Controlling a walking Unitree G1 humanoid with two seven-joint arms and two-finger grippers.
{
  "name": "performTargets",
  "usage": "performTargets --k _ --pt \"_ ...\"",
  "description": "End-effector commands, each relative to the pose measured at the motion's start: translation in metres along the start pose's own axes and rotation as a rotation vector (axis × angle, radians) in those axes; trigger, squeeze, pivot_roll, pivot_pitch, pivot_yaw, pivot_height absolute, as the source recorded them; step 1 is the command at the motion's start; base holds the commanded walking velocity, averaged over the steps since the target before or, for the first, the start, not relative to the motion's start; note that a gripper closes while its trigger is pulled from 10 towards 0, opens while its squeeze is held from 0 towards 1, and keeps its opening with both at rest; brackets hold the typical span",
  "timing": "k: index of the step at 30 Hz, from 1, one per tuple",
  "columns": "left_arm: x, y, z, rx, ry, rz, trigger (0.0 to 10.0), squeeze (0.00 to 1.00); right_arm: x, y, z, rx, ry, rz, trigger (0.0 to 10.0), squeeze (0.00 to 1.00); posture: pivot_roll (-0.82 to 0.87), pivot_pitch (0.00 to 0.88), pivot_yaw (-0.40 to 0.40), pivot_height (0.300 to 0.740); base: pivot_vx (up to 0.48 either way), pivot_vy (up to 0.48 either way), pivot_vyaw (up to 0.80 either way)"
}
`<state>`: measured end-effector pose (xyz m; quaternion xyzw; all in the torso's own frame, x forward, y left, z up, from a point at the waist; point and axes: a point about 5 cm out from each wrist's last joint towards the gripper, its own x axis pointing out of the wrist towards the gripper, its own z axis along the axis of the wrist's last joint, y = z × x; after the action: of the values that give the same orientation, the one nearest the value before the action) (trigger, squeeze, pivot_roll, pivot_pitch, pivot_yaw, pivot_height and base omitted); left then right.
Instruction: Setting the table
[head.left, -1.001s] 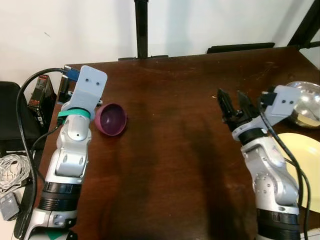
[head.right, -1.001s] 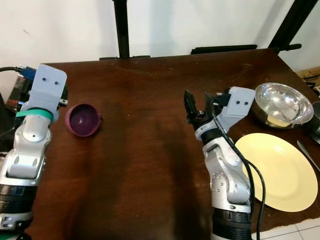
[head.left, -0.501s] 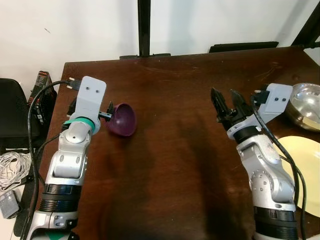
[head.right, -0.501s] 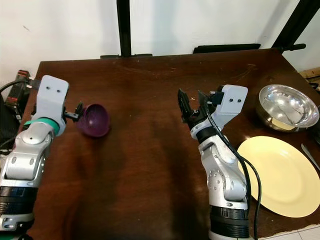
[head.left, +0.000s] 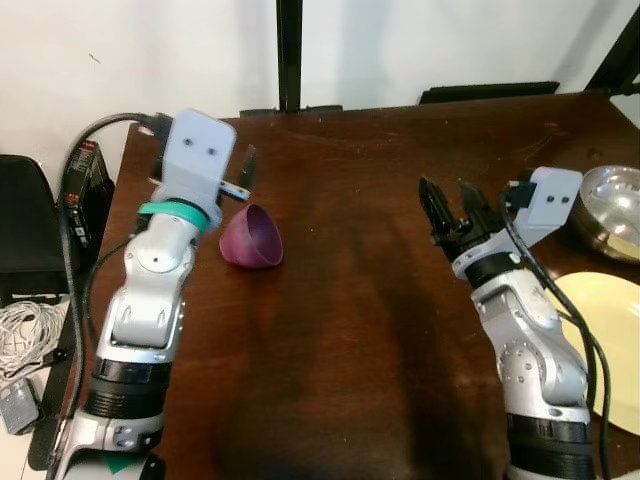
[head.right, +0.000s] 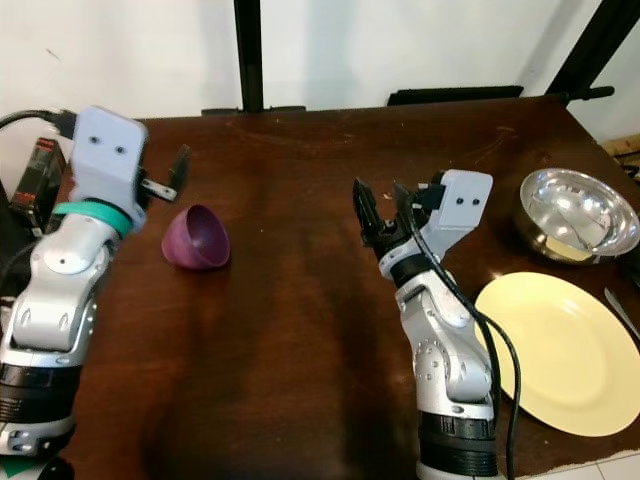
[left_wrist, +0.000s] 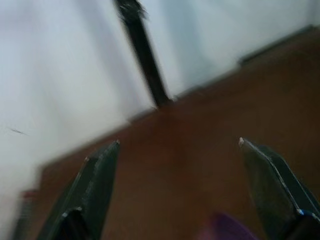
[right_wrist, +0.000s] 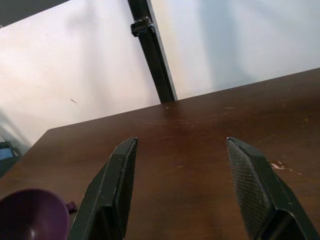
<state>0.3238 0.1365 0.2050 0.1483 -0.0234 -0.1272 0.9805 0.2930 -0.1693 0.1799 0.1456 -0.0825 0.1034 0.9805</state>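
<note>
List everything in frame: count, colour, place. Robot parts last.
table: 1, dark brown wood, against a white wall.
cup: 1, purple, lying on its side on the table's left part, just below the left gripper.
bowl: 1, shiny steel, upright at the table's right edge.
plate: 1, pale yellow, near right corner of the table, in front of the bowl.
utensil: 1, silver, at the frame's right edge beside the plate; type unclear.
post: 1, black, upright behind the table.
cables: white coil and black leads, on the floor left of the table.
left gripper: open, raised above the cup, not touching it.
right gripper: open, empty, over mid-table.
</note>
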Motion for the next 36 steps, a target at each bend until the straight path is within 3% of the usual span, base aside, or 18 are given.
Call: performTargets --k 1,4,5,8,13,16,22,23,24,25,28,30,36 --pt "0.001 -0.006 -0.004 -0.019 0.039 -0.048 10.0 0.00 -0.002 -0.002 -0.005 0.004 0.016 -0.016 10.0 0.00 -0.09 0.000 0.041 0.740 0.000 0.000 0.00" --pt "-0.001 -0.019 -0.013 -0.073 0.099 -0.134 10.0 0.00 -0.002 -0.003 -0.006 0.005 0.016 -0.019 10.0 0.00 -0.09 0.000 0.042 0.740 0.000 0.000 0.00" --pt "-0.001 -0.019 -0.013 -0.073 0.099 -0.134 10.0 0.00 -0.002 -0.003 -0.006 0.005 0.016 -0.019 10.0 0.00 -0.09 0.000 0.042 0.740 0.000 0.000 0.00" --pt "-0.002 -0.024 -0.037 -0.071 0.221 -0.114 10.0 0.00 -0.002 -0.003 -0.006 0.009 0.016 -0.021 10.0 0.00 -0.09 0.000 0.040 0.740 0.000 0.000 0.00" --pt "0.000 -0.019 -0.059 -0.067 0.323 -0.041 10.0 0.00 -0.002 -0.002 -0.007 0.011 0.018 -0.019 10.0 0.00 -0.09 0.000 0.043 0.740 0.000 0.000 0.00" --pt "-0.006 -0.005 -0.079 0.003 0.413 0.073 10.0 0.00 -0.002 -0.002 -0.007 0.013 0.017 -0.018 10.0 0.00 -0.09 0.000 0.041 0.740 0.000 0.000 0.00" --pt "-0.012 0.000 -0.086 0.024 0.452 0.111 9.8 0.00 -0.002 -0.002 -0.008 0.016 0.021 -0.019 10.0 0.00 -0.08 0.000 0.037 0.740 0.000 0.000 0.00" --pt "-0.014 0.000 -0.090 0.025 0.465 0.114 5.6 0.00 -0.002 -0.002 -0.009 0.018 0.023 -0.017 10.0 0.00 -0.08 0.000 0.035 0.740 0.000 0.000 0.00" --pt "-0.014 0.000 -0.090 0.025 0.465 0.114 5.6 0.00 -0.002 -0.002 -0.009 0.018 0.023 -0.017 10.0 0.00 -0.08 0.000 0.035 0.740 0.000 0.000 0.00" --pt "-0.016 -0.007 -0.100 -0.029 0.481 0.102 0.0 0.00 -0.001 0.001 -0.011 0.025 0.029 -0.007 10.0 0.00 -0.08 0.000 0.031 0.740 0.000 0.000 0.00" --pt "-0.016 -0.010 -0.103 -0.077 0.475 0.093 0.0 0.00 0.000 0.003 -0.012 0.029 0.034 -0.001 10.0 0.00 -0.08 0.000 0.029 0.740 0.000 0.000 0.00" --pt "-0.011 -0.015 -0.102 -0.165 0.398 0.067 0.0 0.00 -0.002 0.011 -0.019 0.039 0.062 0.030 10.0 0.00 -0.09 0.000 0.024 0.740 0.000 0.000 0.00" --pt "-0.007 -0.018 -0.096 -0.189 0.317 0.042 0.0 0.00 -0.006 0.015 -0.030 0.044 0.109 0.068 10.0 0.00 -0.09 0.000 0.023 0.740 0.000 0.000 0.00"
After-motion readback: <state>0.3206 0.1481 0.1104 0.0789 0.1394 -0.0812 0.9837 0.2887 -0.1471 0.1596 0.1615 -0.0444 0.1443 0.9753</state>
